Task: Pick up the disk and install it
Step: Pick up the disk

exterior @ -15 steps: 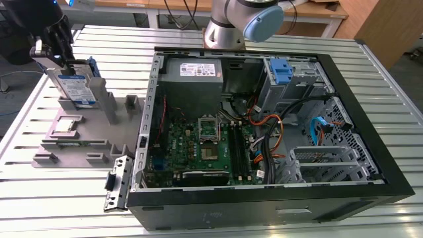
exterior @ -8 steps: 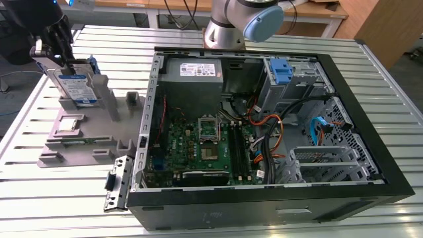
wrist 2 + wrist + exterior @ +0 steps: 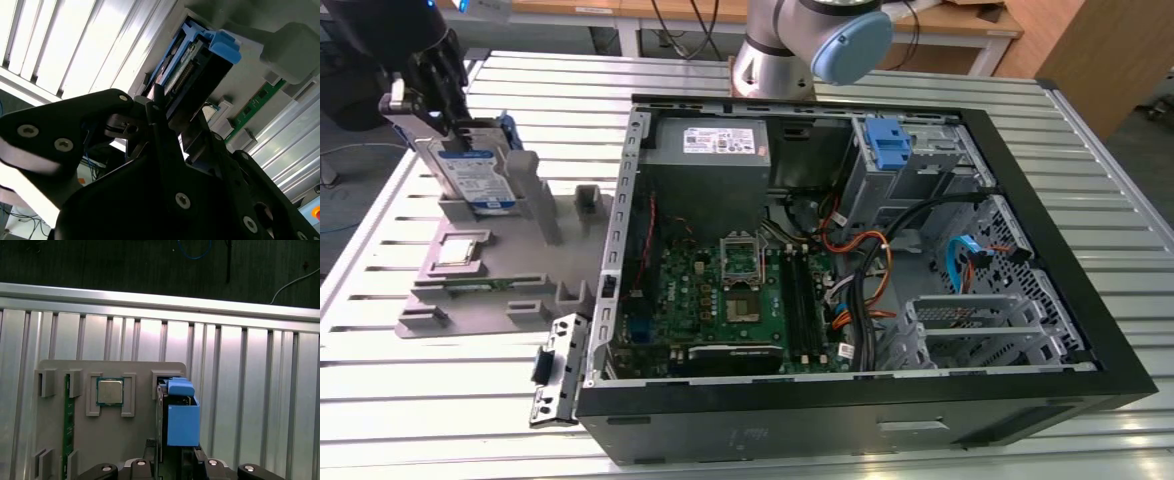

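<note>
- One black tool (image 3: 447,120) hangs at the end of the arm (image 3: 814,40), over the slatted metal tabletop (image 3: 400,400) at the exterior view's left.
- Two dark fingers (image 3: 156,112) press against opposite faces of the disk (image 3: 474,170). The tool is closed on the disk's upper end, and both wrist views show this grip.
- Standing on edge and leaning slightly, the disk has its white-and-blue label turned toward the exterior camera. Blue carrier rails run along its sides.
- Its lower end sits at a slot in a grey holder (image 3: 494,270) that lies flat on the tabletop. I cannot tell whether that end rests in the slot or hangs just clear of it.
- Seen in the first wrist view, the disk (image 3: 182,415) points end-on from the tool (image 3: 175,457) toward the slot, with its blue plastic nearest the camera.
- Two other parts lie in the holder (image 3: 135,440). A small square silver chip (image 3: 109,391) sits in a recess just beside the disk's slot. A green memory stick (image 3: 67,425) lies on edge further along.
- To the exterior view's right of the holder, an open black computer case (image 3: 1067,300) lies on its side. It is near the holder but not touching the disk.
- Inside the case are a green motherboard (image 3: 720,290), a grey power supply (image 3: 710,142) and a metal drive bay with a blue latch (image 3: 887,145).
</note>
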Tool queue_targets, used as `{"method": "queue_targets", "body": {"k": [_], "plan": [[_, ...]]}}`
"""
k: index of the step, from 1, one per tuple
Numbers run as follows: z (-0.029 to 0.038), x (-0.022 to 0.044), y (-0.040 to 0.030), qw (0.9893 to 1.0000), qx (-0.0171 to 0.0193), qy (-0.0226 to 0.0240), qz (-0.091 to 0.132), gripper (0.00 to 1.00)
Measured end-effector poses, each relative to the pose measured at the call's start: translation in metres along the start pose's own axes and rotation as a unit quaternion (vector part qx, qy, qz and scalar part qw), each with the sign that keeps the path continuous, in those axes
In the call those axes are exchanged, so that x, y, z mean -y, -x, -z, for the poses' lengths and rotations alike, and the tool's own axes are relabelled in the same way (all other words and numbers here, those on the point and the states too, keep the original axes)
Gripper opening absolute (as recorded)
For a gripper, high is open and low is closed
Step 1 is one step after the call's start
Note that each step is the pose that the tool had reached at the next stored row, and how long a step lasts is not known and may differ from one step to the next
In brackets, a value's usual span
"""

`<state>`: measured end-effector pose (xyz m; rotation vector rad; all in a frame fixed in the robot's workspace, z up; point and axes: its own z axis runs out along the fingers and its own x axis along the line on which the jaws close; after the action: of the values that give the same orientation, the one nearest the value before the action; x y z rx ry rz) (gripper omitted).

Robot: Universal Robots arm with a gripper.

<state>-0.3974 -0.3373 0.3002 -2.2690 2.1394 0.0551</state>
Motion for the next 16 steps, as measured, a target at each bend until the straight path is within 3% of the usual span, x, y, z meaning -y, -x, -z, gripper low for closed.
{"method": "queue_targets", "body": {"k": [1, 3, 4, 8, 12, 16], "plan": [[0.0000, 0.0000, 0.0000, 1.0000, 0.0000, 0.0000, 0.000, 0.43], [0.0000, 0.0000, 0.0000, 1.0000, 0.0000, 0.0000, 0.000, 0.43], [0.0001, 0.0000, 0.0000, 1.0000, 0.0000, 0.0000, 0.000, 0.49], [-0.0001, 0.0001, 0.0000, 0.9998, 0.0001, -0.0006, -0.018, 0.49], [-0.0007, 0.0000, -0.0001, 0.9987, 0.0004, -0.0020, -0.050, 0.49], [-0.0008, 0.0000, 0.0000, 0.9987, 0.0004, -0.0021, -0.051, 0.49]]}}
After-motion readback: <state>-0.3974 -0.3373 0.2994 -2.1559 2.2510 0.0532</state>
